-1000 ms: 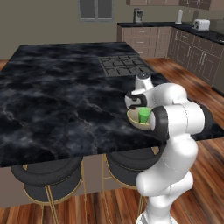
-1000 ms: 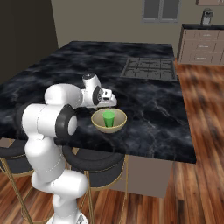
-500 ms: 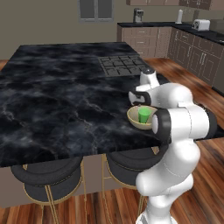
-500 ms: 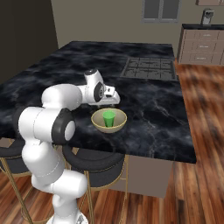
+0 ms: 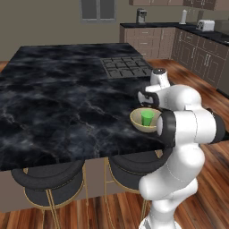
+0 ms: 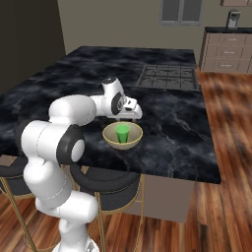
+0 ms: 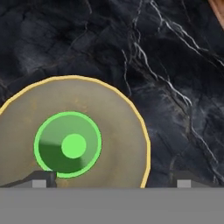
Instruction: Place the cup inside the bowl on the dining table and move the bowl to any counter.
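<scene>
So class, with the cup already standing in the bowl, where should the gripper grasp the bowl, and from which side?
Probably the bowl's thin rim, from above: one finger inside, one outside, on the bare side away from the upright cup. The open gripper is above.

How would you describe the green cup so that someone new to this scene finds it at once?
Start at the large dining table with the black veined marble top and built-in cooktop. Near its front edge, beside the white arm, sits a wide tan bowl. The cup stands upright inside that bowl: small, bright green, tapered, without a handle, the one vivid colour on the dark stone.
</scene>
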